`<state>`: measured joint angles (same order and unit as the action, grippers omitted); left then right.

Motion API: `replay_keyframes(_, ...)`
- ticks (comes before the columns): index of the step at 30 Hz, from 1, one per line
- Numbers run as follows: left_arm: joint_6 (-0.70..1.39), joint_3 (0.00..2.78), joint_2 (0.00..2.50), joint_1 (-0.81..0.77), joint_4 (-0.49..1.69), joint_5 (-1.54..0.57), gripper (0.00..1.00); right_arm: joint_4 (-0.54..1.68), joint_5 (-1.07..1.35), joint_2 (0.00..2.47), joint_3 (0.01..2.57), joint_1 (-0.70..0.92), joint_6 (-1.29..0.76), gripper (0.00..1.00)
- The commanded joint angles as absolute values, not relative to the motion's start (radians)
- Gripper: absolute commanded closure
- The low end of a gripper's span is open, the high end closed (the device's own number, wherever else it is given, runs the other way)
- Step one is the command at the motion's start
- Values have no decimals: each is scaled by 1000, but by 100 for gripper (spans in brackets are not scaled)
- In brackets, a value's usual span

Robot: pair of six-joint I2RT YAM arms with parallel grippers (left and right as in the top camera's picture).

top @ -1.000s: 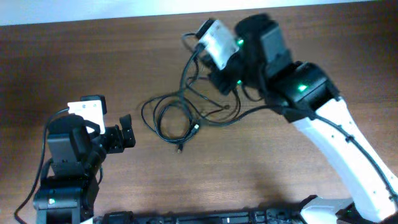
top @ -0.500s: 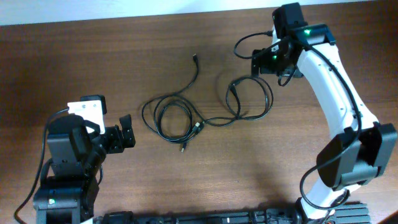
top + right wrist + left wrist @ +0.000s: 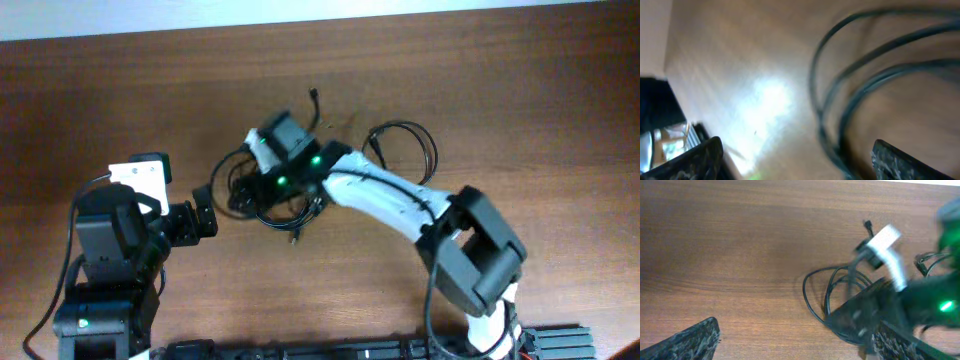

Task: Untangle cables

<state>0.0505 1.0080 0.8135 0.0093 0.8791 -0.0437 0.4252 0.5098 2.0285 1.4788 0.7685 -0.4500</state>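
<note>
Now the cables (image 3: pixel 262 212) lie on the brown wooden table (image 3: pixel 520 80), a little left of its middle. They form a coil (image 3: pixel 827 292) of thin black loops, with a second loop (image 3: pixel 405 125) off to its right and one loose end with a small plug (image 3: pixel 313 95) pointing toward the far edge. The right arm (image 3: pixel 400 205) stretches across from the near right corner, and the right gripper (image 3: pixel 243 190) sits low over the coil, covering part of it. Its wrist view is blurred, yet it shows both fingers (image 3: pixel 690 160) set wide apart, with several curved strands of cable running between and beyond them; nothing is pinched. The left gripper (image 3: pixel 203 212) sits at the near left, just beside the left edge of the coil, its fingers (image 3: pixel 690 340) also spread wide and holding nothing. From the left wrist view the coil lies straight ahead, with the right arm's dark wrist, white body and green light blurred over its right half.
</note>
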Motion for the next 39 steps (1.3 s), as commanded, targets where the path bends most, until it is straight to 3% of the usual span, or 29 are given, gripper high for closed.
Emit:
replay_keyframes(1, 60, 1016, 810, 16, 877, -32, 1, 373, 357, 2111, 1475, 839, -534, 20)
replay_keyframes(3, 60, 1016, 810, 16, 877, -32, 1, 336, 355, 2150, 1475, 857, -533, 29)
replay_keyframes(6, 60, 1016, 810, 16, 877, -32, 1, 326, 288, 2154, 1475, 854, -533, 54)
replay_keyframes(8, 60, 1016, 810, 16, 877, -32, 1, 324, 268, 2153, 1475, 849, -532, 96)
replay_keyframes(12, 60, 1016, 810, 16, 877, -32, 1, 397, 307, 2067, 1538, 752, -528, 96)
replay_keyframes(16, 60, 1016, 810, 16, 877, -32, 1, 415, 370, 1874, 1545, 679, -345, 96)
replay_keyframes(20, 60, 1016, 810, 16, 851, -33, 1, 416, 372, 1665, 1547, 552, -318, 96)
replay_keyframes(24, 60, 1016, 810, 16, 850, -34, 1, 422, 699, 1528, 1547, 321, -318, 96)
replay_keyframes(27, 60, 1016, 833, 16, 847, -262, 1, 423, 925, 1526, 1547, 195, -318, 96)
replay_keyframes(31, 75, 1016, 1000, 16, 796, -553, 1, 428, 992, 1526, 1547, 218, -318, 96)
replay_keyframes(32, 189, 1016, 1082, 16, 739, -589, 1, 428, 992, 1526, 1547, 230, -318, 96)
replay_keyframes(36, 1039, 1016, 1385, 9, 634, -674, 1, 476, 987, 1527, 1547, 277, -318, 96)
replay_keyframes(39, 1118, 1016, 1521, -35, 524, -845, 1, 480, 915, 1527, 1547, 322, -318, 96)
